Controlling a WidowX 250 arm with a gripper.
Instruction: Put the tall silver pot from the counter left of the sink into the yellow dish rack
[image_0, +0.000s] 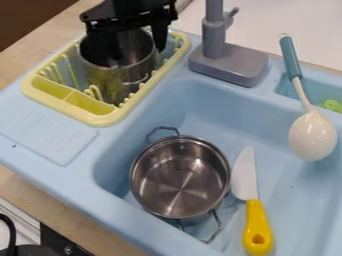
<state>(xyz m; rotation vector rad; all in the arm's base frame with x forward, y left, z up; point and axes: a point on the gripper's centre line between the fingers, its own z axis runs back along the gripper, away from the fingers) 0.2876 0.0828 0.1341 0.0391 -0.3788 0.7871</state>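
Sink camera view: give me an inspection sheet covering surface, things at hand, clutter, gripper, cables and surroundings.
Surface: light blue toy sink; no spill seen.
Things at hand: metal pot in the yellow dish rack, its rim partly hidden by the gripper.
Clutter: second metal pot and yellow-handled knife in the basin; white spoon with a teal handle, at the right; something green in the side compartment.
Gripper: at the racked pot's opening; contact can't be told.
Cables: black cable at the lower left, beside the wooden counter.
Surroundings: gray faucet behind the basin.
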